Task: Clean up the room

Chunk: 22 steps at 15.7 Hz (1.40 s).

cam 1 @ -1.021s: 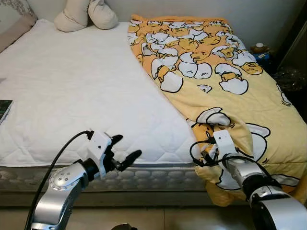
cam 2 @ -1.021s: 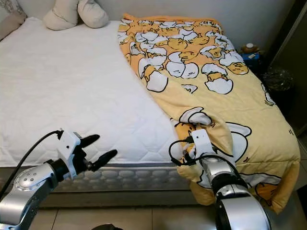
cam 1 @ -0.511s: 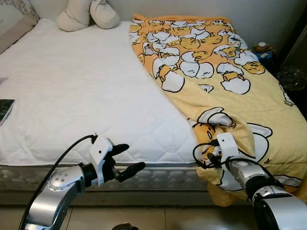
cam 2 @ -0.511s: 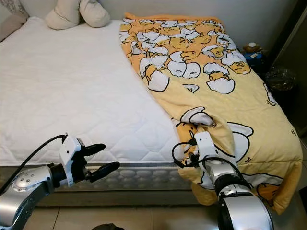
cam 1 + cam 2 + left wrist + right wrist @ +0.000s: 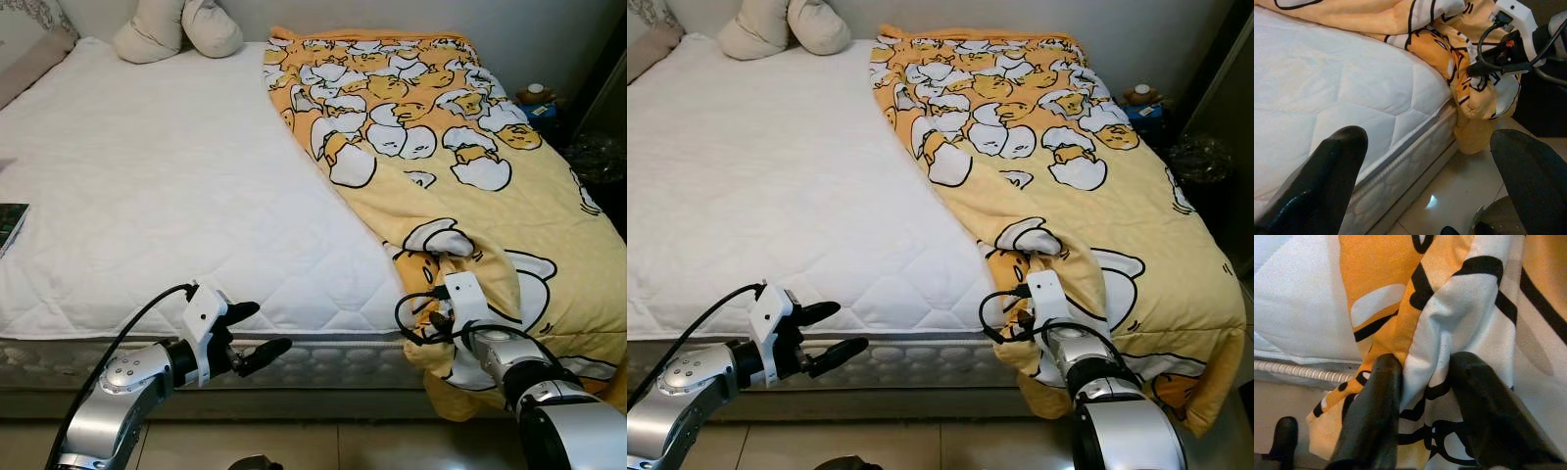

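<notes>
Plainly unlabelled: egg-print yellow blanket pinched in right gripper.

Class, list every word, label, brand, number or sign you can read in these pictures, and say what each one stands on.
None can be read.
The yellow blanket carries cartoon egg drawings, no words.
The dark item at the mattress edge is too small and cut off to read.
The blue box beside the bed is too blurred to read.
The left gripper and right gripper show no readable labels.
</notes>
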Tool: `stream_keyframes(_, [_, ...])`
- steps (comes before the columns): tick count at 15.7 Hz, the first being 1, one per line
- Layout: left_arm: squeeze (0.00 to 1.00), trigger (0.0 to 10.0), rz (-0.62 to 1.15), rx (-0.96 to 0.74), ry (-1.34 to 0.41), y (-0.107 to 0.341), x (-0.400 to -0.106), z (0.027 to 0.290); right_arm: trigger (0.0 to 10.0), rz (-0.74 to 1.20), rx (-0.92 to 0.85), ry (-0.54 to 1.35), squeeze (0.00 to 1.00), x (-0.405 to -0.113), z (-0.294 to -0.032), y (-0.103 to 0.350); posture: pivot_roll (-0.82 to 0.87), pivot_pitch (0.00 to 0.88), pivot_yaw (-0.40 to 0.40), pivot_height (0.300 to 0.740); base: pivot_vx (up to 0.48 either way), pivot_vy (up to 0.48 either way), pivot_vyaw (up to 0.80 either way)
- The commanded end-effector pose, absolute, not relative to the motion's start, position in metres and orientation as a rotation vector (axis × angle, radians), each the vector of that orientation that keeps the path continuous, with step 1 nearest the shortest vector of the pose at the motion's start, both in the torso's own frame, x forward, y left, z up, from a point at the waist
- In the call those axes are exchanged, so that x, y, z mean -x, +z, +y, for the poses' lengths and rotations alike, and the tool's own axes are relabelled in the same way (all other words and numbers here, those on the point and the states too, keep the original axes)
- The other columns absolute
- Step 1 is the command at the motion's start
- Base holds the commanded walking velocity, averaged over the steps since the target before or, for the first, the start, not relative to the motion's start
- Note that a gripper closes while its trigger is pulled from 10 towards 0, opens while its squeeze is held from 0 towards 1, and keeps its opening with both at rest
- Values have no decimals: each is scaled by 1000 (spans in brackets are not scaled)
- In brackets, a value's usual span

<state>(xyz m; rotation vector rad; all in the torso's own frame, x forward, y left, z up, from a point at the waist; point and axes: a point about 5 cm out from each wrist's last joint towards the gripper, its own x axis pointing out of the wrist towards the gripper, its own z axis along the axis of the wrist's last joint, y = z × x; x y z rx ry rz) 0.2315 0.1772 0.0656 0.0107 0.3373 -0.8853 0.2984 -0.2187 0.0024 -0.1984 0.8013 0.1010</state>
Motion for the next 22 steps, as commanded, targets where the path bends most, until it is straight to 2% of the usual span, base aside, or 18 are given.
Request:
stream_keyframes(1, [0,10000,333,-26,-891,65,-234,179,0,787,191,97,0,-301,-222,6,-13,0,55,740,0,0,0])
stream_keyframes(6, [0,10000,308,-24,-882,72,-234,180,0,769,178,103,0,-301,-225,8,-10,0,53,740,0,0,0])
stream_keyframes(11, [0,10000,284,-36,-895,80,-232,175,0,713,97,254,0,-305,-218,14,-15,0,55,740,0,0,0])
stream_keyframes(12, [0,10000,259,-16,-910,85,-232,172,0,646,-31,368,0,-308,-212,21,-19,0,54,740,0,0,0])
stream_keyframes(14, [0,10000,253,-4,-937,89,-231,169,0,618,-91,430,0,-309,-208,25,-23,0,52,740,0,0,0])
stream_keyframes(16, [0,10000,269,-13,-967,92,-227,169,0,574,-190,636,0,-308,-183,29,-26,0,50,740,0,0,0])
stream_keyframes(17, [0,10000,271,-18,-965,93,-227,170,0,577,-209,706,0,-306,-175,29,-27,0,51,740,0,0,0])
stream_keyframes(19, [0,10000,265,-19,-954,97,-227,170,0,638,-274,1051,0,-290,-146,28,-20,0,44,740,0,0,0])
stream_keyframes(22, [0,10000,266,-13,-956,99,-227,169,0,714,-369,1321,0,-275,-133,33,-14,0,42,740,0,0,0])
